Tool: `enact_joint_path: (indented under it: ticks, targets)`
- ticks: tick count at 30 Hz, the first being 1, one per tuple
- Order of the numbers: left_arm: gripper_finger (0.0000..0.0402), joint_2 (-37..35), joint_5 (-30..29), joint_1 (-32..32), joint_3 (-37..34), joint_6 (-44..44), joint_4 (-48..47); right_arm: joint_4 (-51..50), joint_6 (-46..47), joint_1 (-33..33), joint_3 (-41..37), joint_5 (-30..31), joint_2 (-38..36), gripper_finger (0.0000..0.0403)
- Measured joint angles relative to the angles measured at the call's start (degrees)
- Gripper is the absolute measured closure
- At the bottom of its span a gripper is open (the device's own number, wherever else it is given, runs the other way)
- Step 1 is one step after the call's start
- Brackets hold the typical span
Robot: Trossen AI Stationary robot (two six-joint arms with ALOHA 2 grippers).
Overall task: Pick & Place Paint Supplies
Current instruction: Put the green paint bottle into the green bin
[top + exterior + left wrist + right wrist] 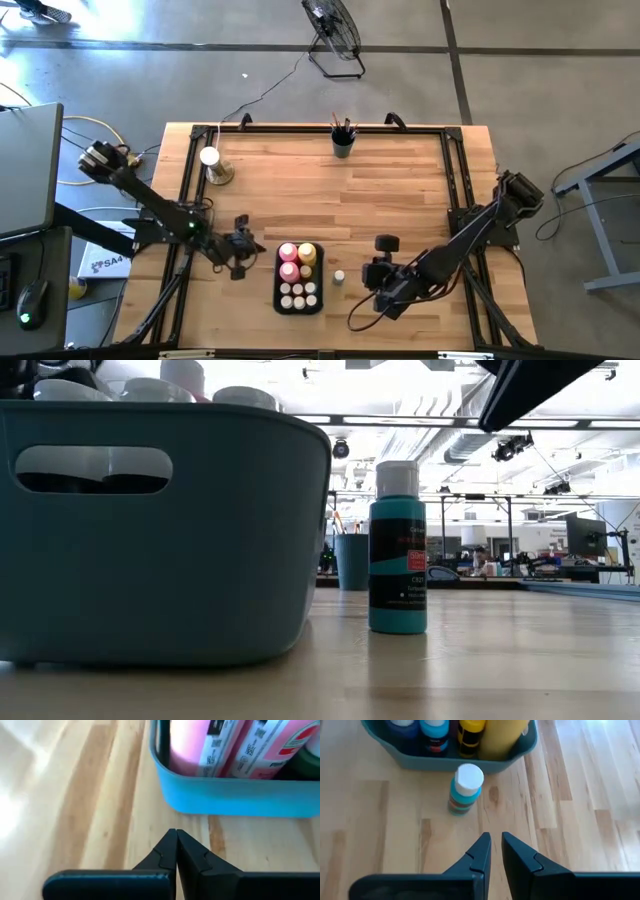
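Count now: one teal bin (277, 300). Inside, two tall pink squeeze bottles (288, 252), one tall yellow squeeze bottle (307, 254), roughly six small white-capped bottles (298, 295), exact number unclear. One teal paint bottle (339, 277) standing outside, at bin's 3 o'clock. One dark cup (343, 145) of brushes, brush number unclear. One white knob (210, 157).

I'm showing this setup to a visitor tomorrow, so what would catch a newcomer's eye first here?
Most likely the blue bin near the table's front edge, packed with tall pink and yellow bottles and small white-capped ones. Next, the lone teal paint bottle standing upright on the wood just outside the bin, on the right arm's side. The right gripper points at it with nothing held, while the left gripper is moving, shut, on the bin's other side.
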Motion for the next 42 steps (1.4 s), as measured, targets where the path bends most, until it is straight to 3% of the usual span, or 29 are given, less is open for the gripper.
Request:
enact_joint_path:
  ticks: [5, 10, 15, 20, 23, 33, 42]
  targets:
    - [0.0402, -9.79, -3.22, 0.0, 0.0, 6.84, -4.41, 2.97, -0.44, 0.28, -4.08, 1.99, -3.14, 0.0365]
    - [0.0402, -16.09, -5.13, -0.01, 0.0, 14.12, -4.44, 15.08, -1.04, 1.04, -14.7, 5.51, -9.37, 0.0365]
    - [0.0402, -19.22, -5.28, 0.0, 0.0, 21.16, -1.07, 37.41, -8.93, 1.53, -28.48, 10.79, -17.8, 0.0365]
    - [0.0402, -20.5, -4.22, 0.0, 0.0, 24.89, 0.77, 64.82, -19.01, 0.4, -42.38, 9.69, -24.07, 0.0365]
    - [0.0402, -20.5, -4.22, 0.0, 0.0, 25.31, 1.41, 75.59, -19.62, -0.91, -48.68, 8.8, -24.99, 0.0365]
    - [0.0402, -20.5, -7.68, 0.0, 0.0, 25.31, 1.37, 76.53, -10.77, -5.53, -55.28, 7.98, -24.93, 0.0365]
    - [0.0402, -20.48, -11.15, 0.0, 0.0, 25.29, 1.31, 75.53, -14.0, -12.52, -55.5, -4.79, -24.88, 0.0344]
